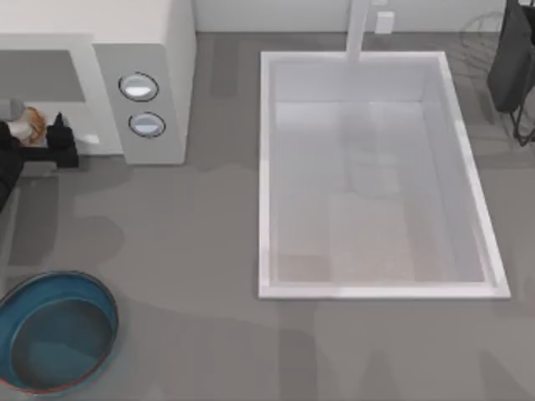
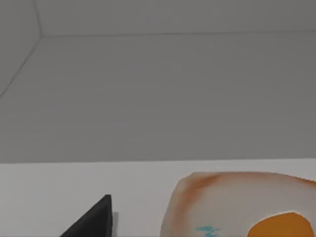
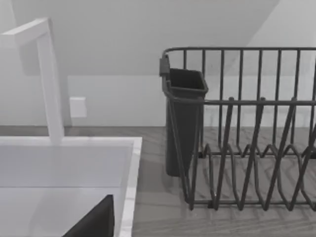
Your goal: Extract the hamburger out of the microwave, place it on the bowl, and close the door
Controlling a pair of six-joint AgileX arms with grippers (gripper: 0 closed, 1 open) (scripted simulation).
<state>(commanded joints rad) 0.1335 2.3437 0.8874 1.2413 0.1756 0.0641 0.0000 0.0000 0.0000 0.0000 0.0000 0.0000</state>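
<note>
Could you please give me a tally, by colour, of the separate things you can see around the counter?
White or off-white: 3 (boxy off-white microwave, rectangular white sink, white faucet)
Teal-blue: 1 (round shallow bowl)
Cream and orange: 1 (small hamburger)
Dark: 2 (wire dish rack, its utensil cup)
Total: 7

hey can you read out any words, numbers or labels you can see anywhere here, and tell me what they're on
No text can be read.
The hamburger, by the left claw at the microwave, carries a small teal squiggle, too blurred to read as letters.
The two knobs show no numbers or marks.
The small white plate on the wall behind the sink is blank.
</note>
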